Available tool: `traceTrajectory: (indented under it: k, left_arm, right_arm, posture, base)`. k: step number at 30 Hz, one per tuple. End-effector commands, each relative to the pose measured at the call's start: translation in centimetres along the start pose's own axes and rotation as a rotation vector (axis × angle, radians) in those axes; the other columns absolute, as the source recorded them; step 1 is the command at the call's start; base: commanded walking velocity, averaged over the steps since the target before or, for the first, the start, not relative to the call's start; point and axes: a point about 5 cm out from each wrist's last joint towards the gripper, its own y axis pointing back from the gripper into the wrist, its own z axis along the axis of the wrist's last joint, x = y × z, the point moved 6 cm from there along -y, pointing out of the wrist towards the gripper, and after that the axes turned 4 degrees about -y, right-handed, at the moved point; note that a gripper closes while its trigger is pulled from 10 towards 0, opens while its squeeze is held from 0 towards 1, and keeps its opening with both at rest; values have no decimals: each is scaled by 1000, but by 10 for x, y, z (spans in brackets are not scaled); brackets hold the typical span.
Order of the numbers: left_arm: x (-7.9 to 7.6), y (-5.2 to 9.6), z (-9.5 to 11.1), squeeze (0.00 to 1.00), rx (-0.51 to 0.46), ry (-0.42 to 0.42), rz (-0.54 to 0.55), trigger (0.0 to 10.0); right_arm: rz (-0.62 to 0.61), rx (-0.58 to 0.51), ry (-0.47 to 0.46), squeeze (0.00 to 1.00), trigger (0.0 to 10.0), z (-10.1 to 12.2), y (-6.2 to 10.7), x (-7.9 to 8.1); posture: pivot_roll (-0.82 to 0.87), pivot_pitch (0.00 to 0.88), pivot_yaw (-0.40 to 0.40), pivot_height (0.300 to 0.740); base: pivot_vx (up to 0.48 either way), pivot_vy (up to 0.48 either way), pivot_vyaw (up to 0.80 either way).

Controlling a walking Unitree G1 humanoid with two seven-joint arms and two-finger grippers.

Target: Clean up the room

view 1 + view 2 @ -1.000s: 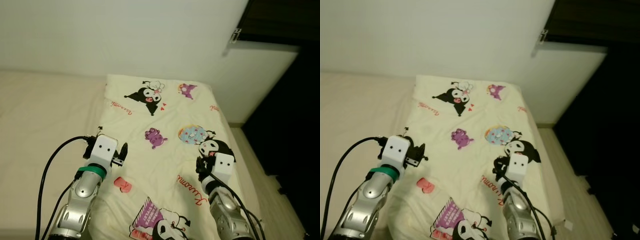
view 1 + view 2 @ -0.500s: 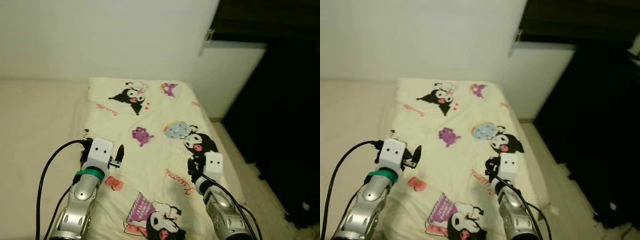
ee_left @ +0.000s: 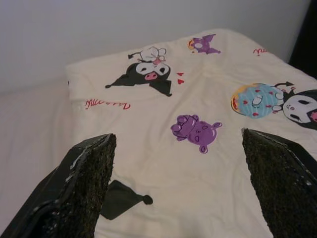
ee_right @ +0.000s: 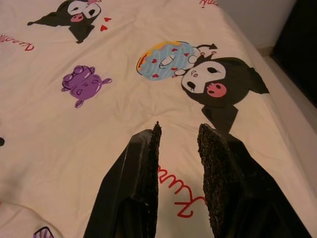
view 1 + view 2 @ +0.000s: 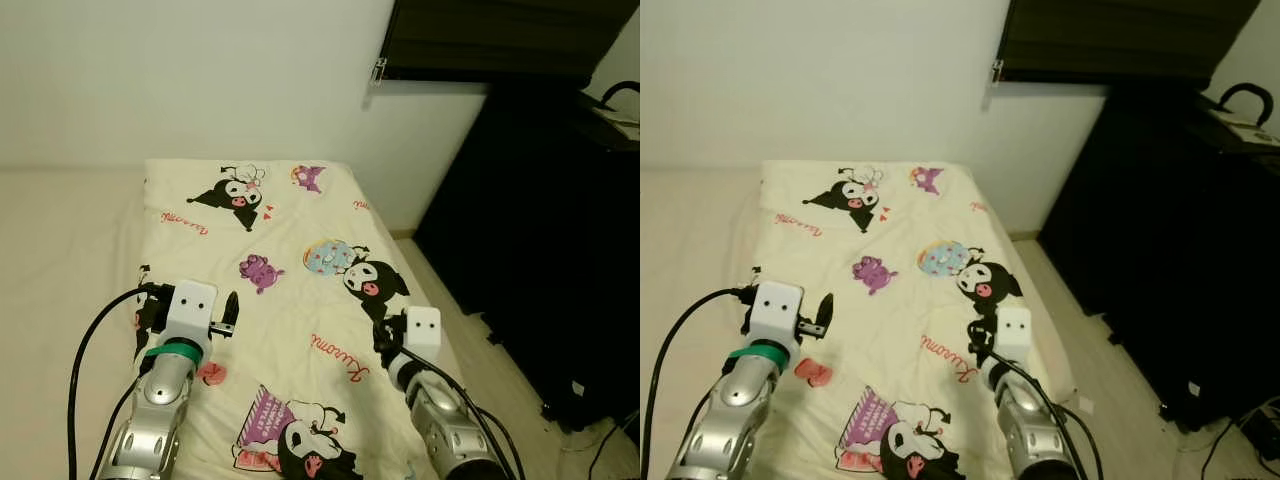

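A cream blanket [image 5: 290,240] printed with cartoon figures lies spread flat over the bed. My left gripper [image 5: 188,300] hovers over the blanket's left part, and in the left wrist view the left gripper [image 3: 176,136] is wide open with nothing between its fingers. Over the right part, near a black cartoon figure [image 5: 368,280], hangs my right gripper [image 5: 395,335]. In its wrist view the right gripper [image 4: 178,130] has its fingers a narrow gap apart, just above the fabric and holding nothing.
Bare pale sheet [image 5: 60,240] lies left of the blanket, against the white wall [image 5: 200,80]. Tall dark furniture [image 5: 530,220] stands to the right of the bed. A strip of light floor [image 5: 470,310] runs between them, with cables [image 5: 600,440] at the near right.
The whole picture has shifted left, so the camera has turned right and more of the dark furniture shows. Both grippers keep about the same pose over the blanket.
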Motion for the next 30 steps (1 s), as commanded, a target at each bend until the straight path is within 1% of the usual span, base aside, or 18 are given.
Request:
traceTrajectory:
  k: [1,2,4,5,6,7,8,10,11,12,13,19,20,21,26,30]
  left_arm:
    - [-4,3,-4,0,17,7,-8,10000]
    - [-6,2,-3,0,18,2,-18,10000]
    - [-8,2,-2,0,17,-3,-28,10000]
    - [-9,0,-1,0,14,-9,-43,10000]
    - [-10,-1,1,0,12,-14,-54,10000]
    - [-11,-2,2,0,11,-18,-65,10000]
    - [-12,-3,3,0,9,-24,-84,10000]
    - [-12,-4,3,0,9,-28,-95,10000]
    - [-13,-6,3,0,13,-26,-112,10000]
    - [-13,-6,3,0,13,-26,-112,10000]
    - [-12,-7,2,0,15,-24,-115,10000]
    - [-6,-10,-1,0,21,-17,-94,10000]
    - [-2,-9,-4,0,36,3,-64,10000]
    - [-2,-7,-5,0,41,7,-56,10000]
    - [-2,-4,-7,0,46,13,-50,10000]
    - [-2,-1,-9,0,51,24,-50,10000]
  right_arm:
    - [-32,31,-2,0,10000,-10,2,-9]
    - [-41,31,-10,0,10000,-10,2,-11]
    - [-51,29,-16,0,10000,-11,2,-12]
    - [-66,25,-27,0,10000,-11,3,-15]
    - [-76,23,-35,0,10000,-12,3,-16]
    - [-88,18,-43,0,10000,-12,4,-18]
    - [-109,9,-57,0,10000,-12,5,-20]
    - [-122,3,-66,0,10000,-12,6,-22]
    - [-157,-7,-83,0,10000,-14,8,-28]
    - [-157,-7,-83,0,10000,-14,8,-28]
    - [-172,-10,-89,0,10000,-15,10,-30]
    - [-193,-15,-99,0,10000,-18,14,-33]
    - [-174,1,-77,0,10000,-21,14,-31]
    - [-164,10,-65,0,10000,-23,14,-30]
    - [-148,18,-53,0,10000,-25,14,-28]
    - [-136,24,-47,0,10000,-27,13,-22]
  posture:
    - [175,0,-87,740]
    - [187,0,-59,740]
    - [187,0,-59,740]
    - [190,0,-36,740]
    - [191,0,8,740]
    - [192,0,21,740]
    - [193,0,62,740]
    - [193,0,62,740]
    - [186,0,93,740]
    - [186,0,93,740]
    - [177,0,114,740]
    - [166,0,111,740]
    - [164,0,102,740]
    - [174,0,79,740]
    - [175,0,74,740]
    - [183,0,64,740]
  base:
    - [0,0,0]
    - [0,0,0]
    - [0,0,0]
    - [0,0,0]
    - [0,0,0]
    - [0,0,0]
    - [0,0,0]
    - [0,0,0]
    - [0,0,0]
    - [0,0,0]
    - [0,0,0]
    - [0,0,0]
    - [0,0,0]
    - [0,0,0]
    - [0,0,0]
    - [0,0,0]
